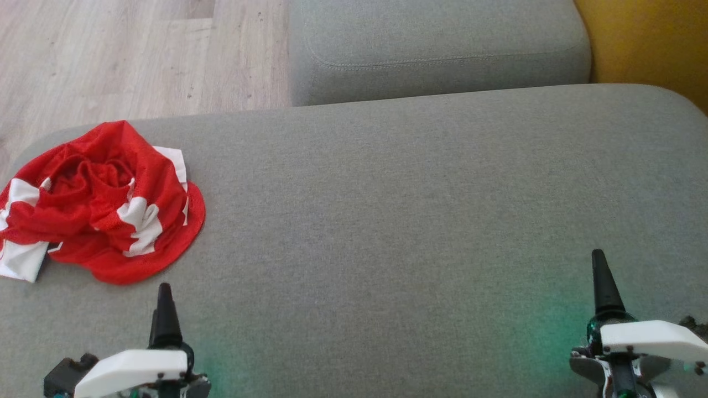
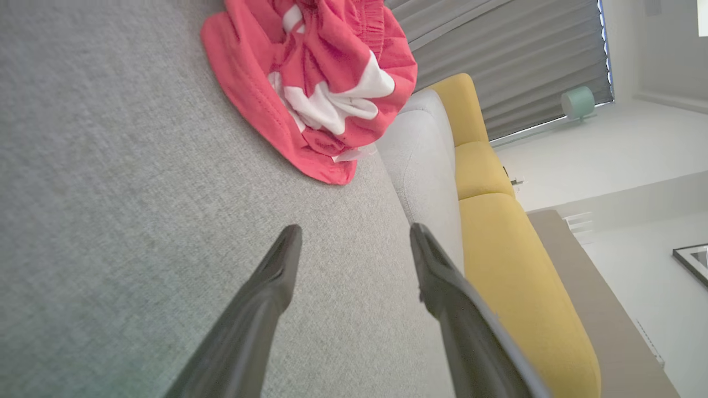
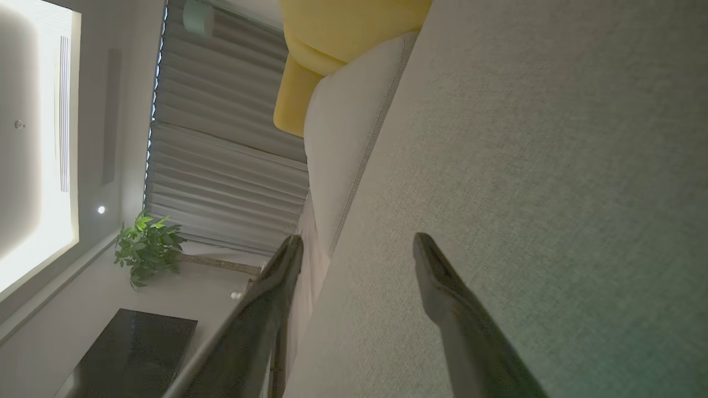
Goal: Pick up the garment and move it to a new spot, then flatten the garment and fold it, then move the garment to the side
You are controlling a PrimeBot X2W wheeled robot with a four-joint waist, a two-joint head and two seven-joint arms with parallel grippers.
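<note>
The crumpled red mesh jersey (image 1: 105, 204) seems light and limp; I would pinch its near hem. The left gripper (image 2: 354, 232) and right gripper (image 3: 359, 240) gape wide, empty.

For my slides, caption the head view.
Crumpled red-and-white garment on a grey cushion; left hand and right hand open, empty.

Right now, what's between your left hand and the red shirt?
Just bare grey cushion between my left hand and the red shirt; the left wrist view shows it.

You are not seeing any readable text; the white patches (image 1: 141, 221) on the garment (image 1: 94, 249) are staying too crumpled to read.
</note>
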